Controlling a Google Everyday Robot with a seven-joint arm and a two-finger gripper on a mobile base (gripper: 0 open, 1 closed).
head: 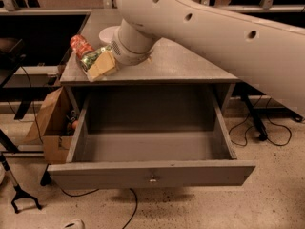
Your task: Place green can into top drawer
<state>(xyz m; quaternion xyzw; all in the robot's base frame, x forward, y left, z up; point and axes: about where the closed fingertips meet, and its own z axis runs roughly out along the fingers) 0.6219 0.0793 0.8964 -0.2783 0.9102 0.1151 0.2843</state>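
Gripper: the gripper [99,67] sat low over the left front corner of the grey table [190,66]. Its tan end pointed toward the table's left edge. It was carried by the thick white arm [200,27], which stretched across from the upper right.

Gripper state: how wide it stood could not be told, nor whether it had hold of anything. Its tan end overlapped the green can and hid the place where the two met.

Green can: the green can [88,58] lay on the table top right at the gripper. It showed just above and left of the tan end and was partly covered by it. It was outside the drawer.

Top drawer: the top drawer [152,173] stood pulled well out, below and in front of the gripper, with its grey floor and side walls in view. A small metal knob [152,178] sat in the middle of its flat front panel.

Red-orange can: the red-orange can [80,44] lay just beyond the green can, on the side away from the gripper, close against it.

Bowl: the white bowl [107,32] stood behind the gripper, partly hidden by the arm's wrist.

Cardboard box: the cardboard box [50,123] stood on the floor, below and left of the gripper, beside the drawer's left wall.

Cables: dark cables [267,128] lay on the floor, well off to the gripper's lower right.
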